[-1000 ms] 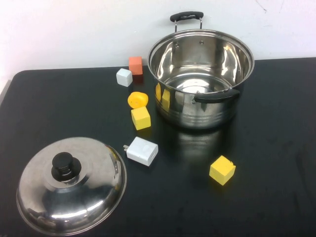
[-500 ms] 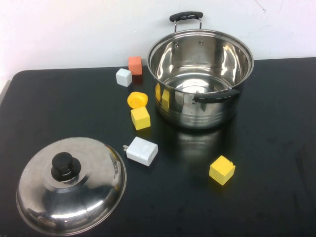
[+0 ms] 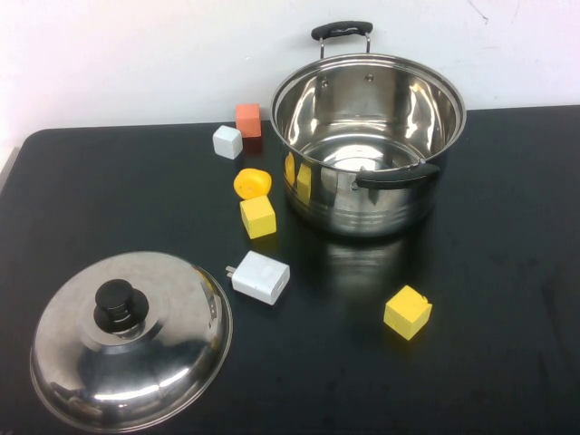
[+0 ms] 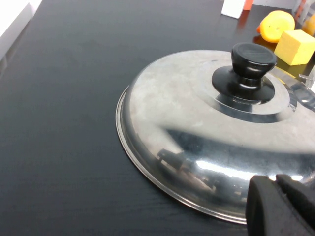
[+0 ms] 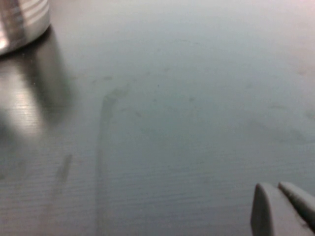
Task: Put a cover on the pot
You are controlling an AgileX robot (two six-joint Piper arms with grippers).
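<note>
Steel pot (image 3: 369,145) open — domed lid (image 3: 131,338) apart, left gripper (image 4: 283,206) beside lid, right gripper (image 5: 283,209) over table (image 5: 172,123)

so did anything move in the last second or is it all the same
Nothing has visibly changed. The pot stands open at the far side of the table, and the lid lies at the near left, as before. Neither arm shows in the high view; the left gripper sits by the lid's rim and the right gripper over bare table.

Shiny steel pot (image 3: 368,145), matt black table (image 3: 507,299)
</note>
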